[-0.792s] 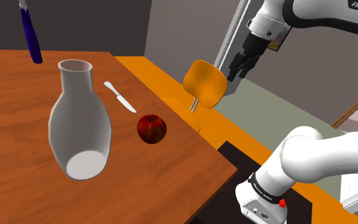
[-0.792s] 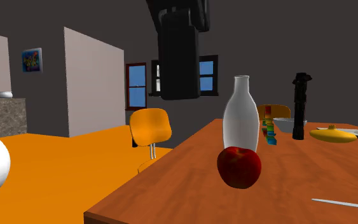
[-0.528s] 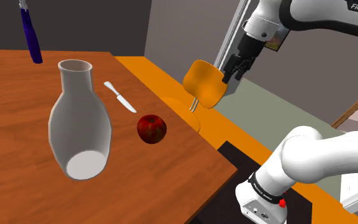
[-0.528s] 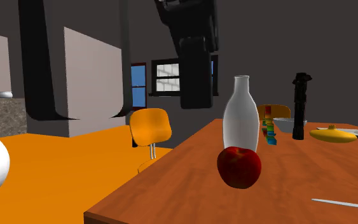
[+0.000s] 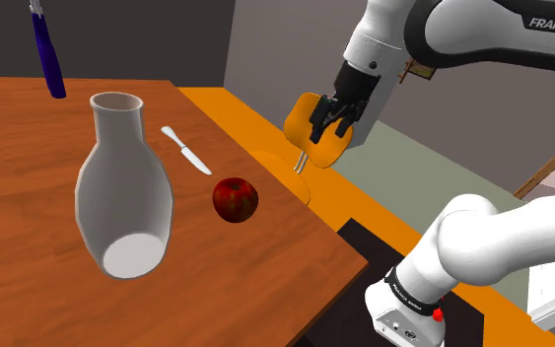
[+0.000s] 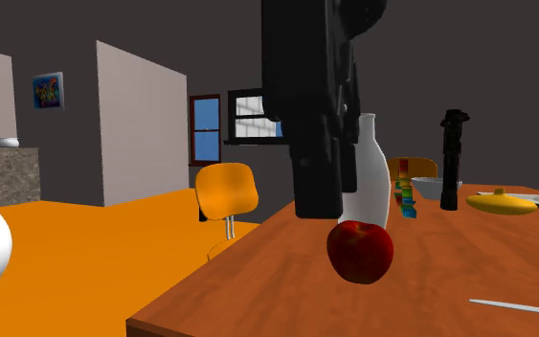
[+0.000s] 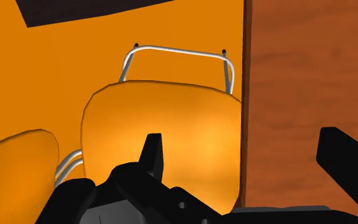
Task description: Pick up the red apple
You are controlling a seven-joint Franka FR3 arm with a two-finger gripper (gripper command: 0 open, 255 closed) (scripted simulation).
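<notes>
The red apple (image 5: 236, 200) rests on the brown wooden table (image 5: 29, 286) close to its edge, near a white vase and a knife; it also sits at the table's front (image 6: 360, 251). My black gripper (image 5: 329, 127) hangs up and to the shoulder view's right of the apple, above an orange chair beyond the table edge. In the second exterior view the gripper (image 6: 317, 206) looms just left of and above the apple. The wrist view has the gripper (image 7: 244, 143) open, its fingers (image 7: 152, 153) apart with nothing between them, over the chair seat and the table edge (image 7: 311, 76).
A tall white vase (image 5: 124, 187) stands left of the apple and a knife (image 5: 186, 150) lies behind it. A blue bottle (image 5: 48, 54) is at the far back. The orange chair (image 5: 316, 128) stands beside the table. A banana (image 6: 502, 203), a bowl (image 6: 435, 189) and a black grinder (image 6: 452, 158) stand farther along.
The gripper has swung toward the shoulder view's left and lower, from beside the chair to over it, nearer the table edge. The apple has not moved.
</notes>
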